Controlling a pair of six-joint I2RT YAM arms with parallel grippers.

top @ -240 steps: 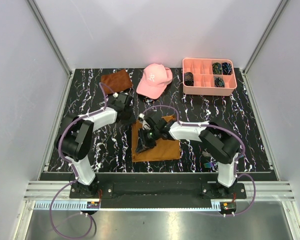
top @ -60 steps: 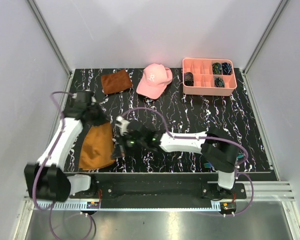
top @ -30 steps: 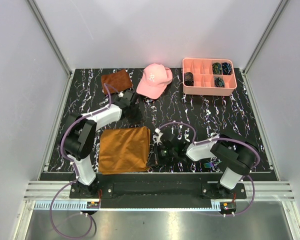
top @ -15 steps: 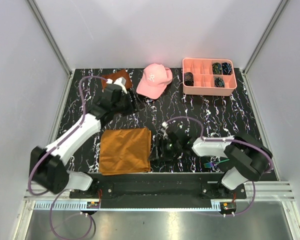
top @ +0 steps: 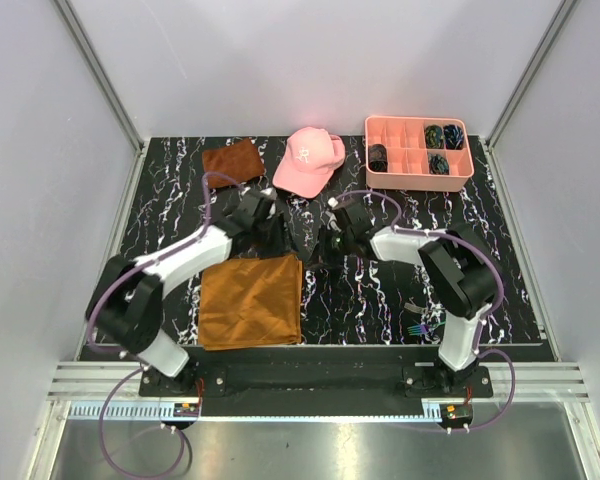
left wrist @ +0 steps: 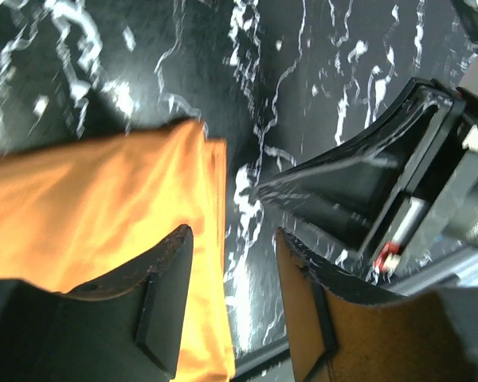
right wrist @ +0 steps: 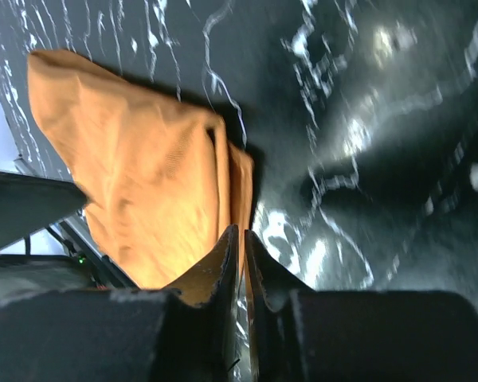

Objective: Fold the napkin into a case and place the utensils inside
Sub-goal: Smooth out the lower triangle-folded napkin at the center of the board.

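Note:
The orange-brown napkin (top: 250, 300) lies folded to a flat rectangle at the front left of the table. It shows in the left wrist view (left wrist: 95, 207) and the right wrist view (right wrist: 135, 183). My left gripper (top: 273, 236) hangs open and empty over the napkin's far right corner (left wrist: 231, 267). My right gripper (top: 325, 246) is shut and empty (right wrist: 241, 239), just right of that corner, above the table. The iridescent utensils (top: 415, 328) lie near the front edge by the right arm's base. No narrow case shape shows.
A pink cap (top: 308, 160) sits at the back centre. A small rust-brown cloth (top: 232, 160) lies at the back left. A pink compartment tray (top: 418, 180) with dark items stands at the back right. The right arm (left wrist: 366, 191) is close to my left gripper.
My right gripper has moved from the napkin's right edge back toward the table's middle. My left gripper has risen and moved toward the napkin's far right corner. The napkin has stayed flat.

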